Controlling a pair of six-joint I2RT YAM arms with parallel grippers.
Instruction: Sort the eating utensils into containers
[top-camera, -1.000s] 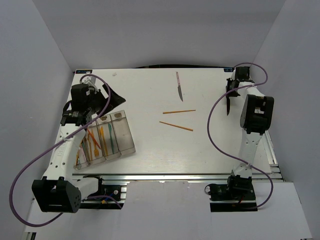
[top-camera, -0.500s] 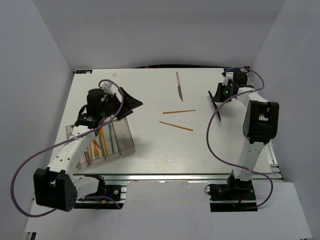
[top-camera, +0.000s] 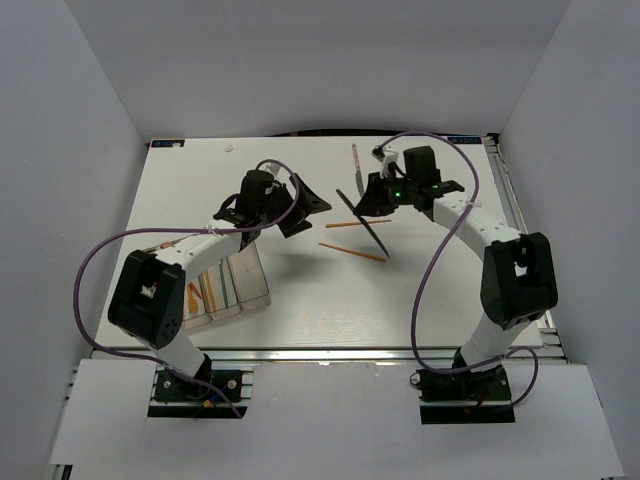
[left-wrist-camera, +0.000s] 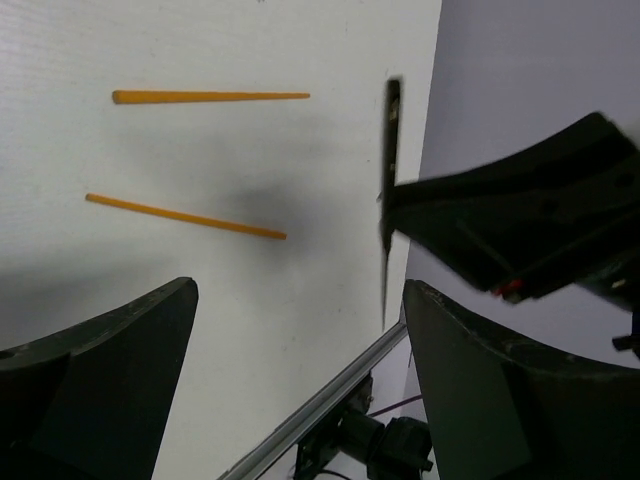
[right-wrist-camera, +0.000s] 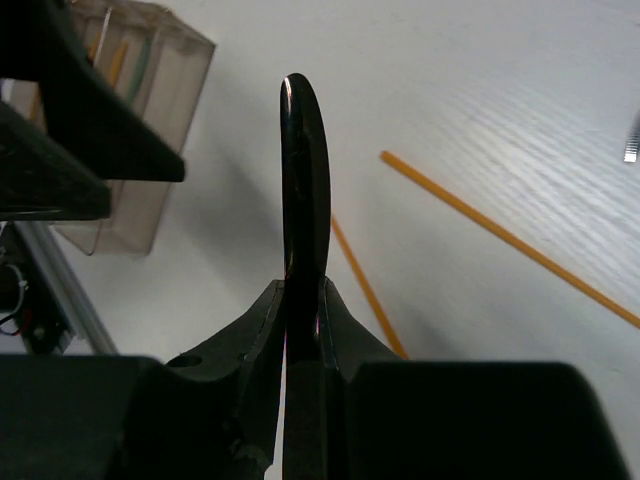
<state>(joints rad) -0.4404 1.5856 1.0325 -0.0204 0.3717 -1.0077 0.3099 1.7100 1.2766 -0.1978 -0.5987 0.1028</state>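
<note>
A robotics lab's test cell: a white bench (top-camera: 340, 300) lies under the left hand (top-camera: 305, 212) and right hand (top-camera: 374, 203). Plain grey panels (top-camera: 90, 100) box it in beyond and outboard of both. Behind them, an aluminium rail (top-camera: 350, 352) anchors the arms (top-camera: 490, 240), draped with purple cables (top-camera: 84, 290).

Overhead, two wrist views sharing sticks (top-camera: 345, 250)

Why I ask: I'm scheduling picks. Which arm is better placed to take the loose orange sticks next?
Left. The left gripper is open and empty, with the orange sticks just ahead of it; the right gripper is shut on a dark utensil, so probably busy.
</note>
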